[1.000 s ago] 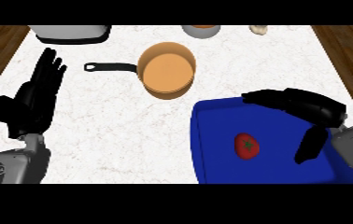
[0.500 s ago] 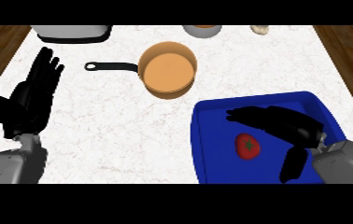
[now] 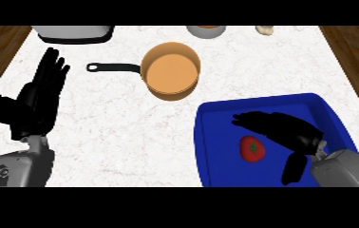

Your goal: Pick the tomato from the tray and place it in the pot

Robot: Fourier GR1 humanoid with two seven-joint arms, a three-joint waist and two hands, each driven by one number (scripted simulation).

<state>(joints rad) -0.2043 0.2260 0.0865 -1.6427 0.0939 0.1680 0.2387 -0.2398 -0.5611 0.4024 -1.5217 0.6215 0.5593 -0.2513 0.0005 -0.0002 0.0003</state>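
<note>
Main risk: the tomato (image 3: 252,148) is round and lies loose on the floor of the blue tray (image 3: 217,127), so if the fingers close off-centre it will likely roll away toward a tray wall instead of seating in the grasp. Second risk: the pot (image 3: 172,75) is well apart, up and to the left, so the carry must clear the tray rim. Right robot hand (image 3: 284,129) is over the tray, just right of and above the tomato, fingers extended leftward, thumb hanging low, open and holding nothing; can't tell if it touches the tomato. Left robot hand (image 3: 38,101) rests open, fingers up, at the left edge over the surface (image 3: 105,122).
</note>
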